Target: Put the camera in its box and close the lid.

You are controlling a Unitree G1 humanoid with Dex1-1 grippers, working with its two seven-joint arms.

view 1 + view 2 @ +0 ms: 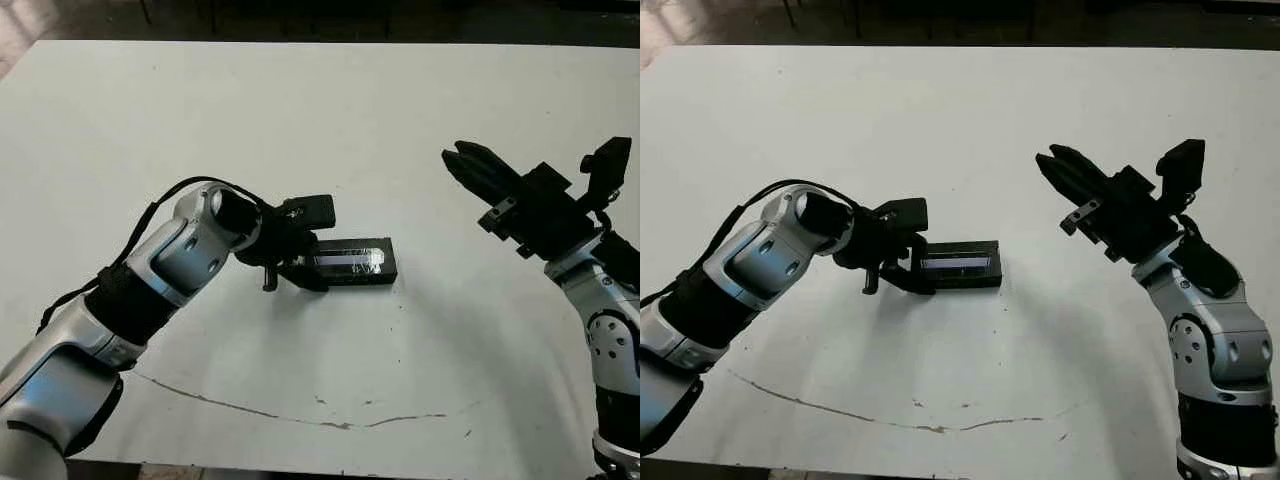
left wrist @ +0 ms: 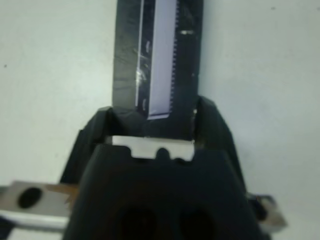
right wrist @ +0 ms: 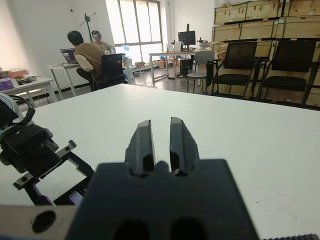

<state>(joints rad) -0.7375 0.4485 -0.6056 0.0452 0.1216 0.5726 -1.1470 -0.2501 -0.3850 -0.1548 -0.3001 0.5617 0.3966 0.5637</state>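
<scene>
Where left fingers (image 2: 210,125) meet: one lid (image 1: 352,262), one box (image 1: 386,277).

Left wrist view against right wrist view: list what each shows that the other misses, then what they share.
Only the left wrist view: the lid up close, silvery strip along its top, one end between the left gripper jaws.

Only the right wrist view: the right gripper above the table, jaws close together with nothing between them; a room beyond with a seated person, desks, chairs and wooden crates.

Both: the white table and the left gripper, which the right wrist view sees from the side.
</scene>
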